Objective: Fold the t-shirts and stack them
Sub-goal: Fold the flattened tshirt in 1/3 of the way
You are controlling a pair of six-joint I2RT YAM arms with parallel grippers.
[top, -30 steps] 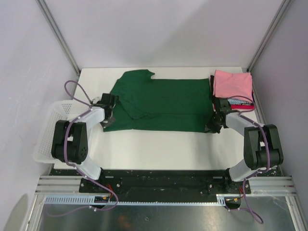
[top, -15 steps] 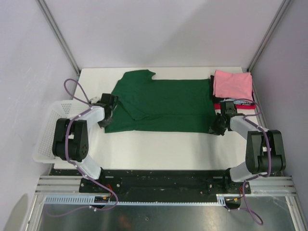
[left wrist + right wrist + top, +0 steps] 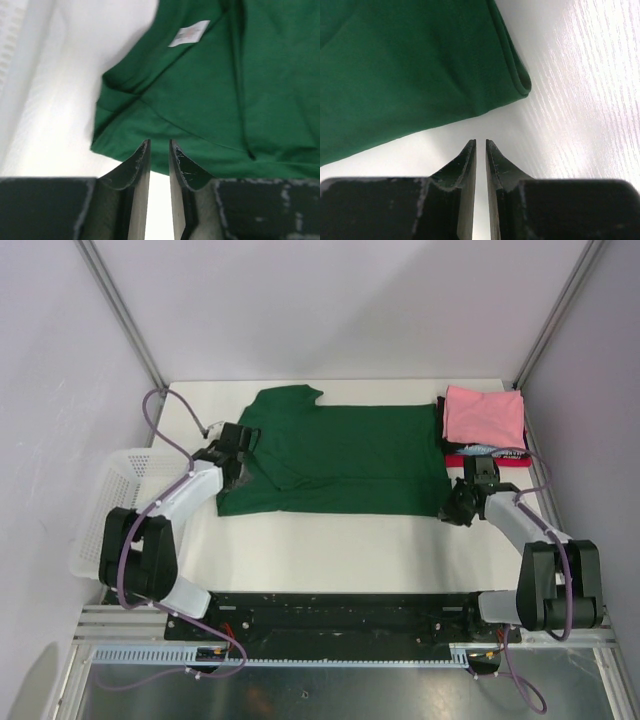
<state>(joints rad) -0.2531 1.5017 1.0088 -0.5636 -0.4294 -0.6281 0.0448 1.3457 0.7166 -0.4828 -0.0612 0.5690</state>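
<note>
- The dark green short-sleeved cotton t-shirt (image 3: 340, 460) lies flat on the white table (image 3: 330, 550). Its long way runs from 9 o'clock to 3 o'clock, with the neck at the 9 end.
- The left gripper (image 3: 159, 142) sits at that 9 o'clock end, by the sleeve. Its jaws are a little way apart and hold nothing. The shirt's edge lies right at their tips, at 12 o'clock.
- The right gripper (image 3: 480, 141) waits at the shirt's near 3 o'clock corner, just off the cloth. Its jaws are only a crack apart and are empty too.
- The folded pink t-shirt (image 3: 484, 416) tops a pile at the table's 2 o'clock corner, with a folded red one (image 3: 505, 460) peeking out under it.
- My guess: the next fold goes across the long way, and each arm is nearest its own end. The right arm is nearer the pile.
</note>
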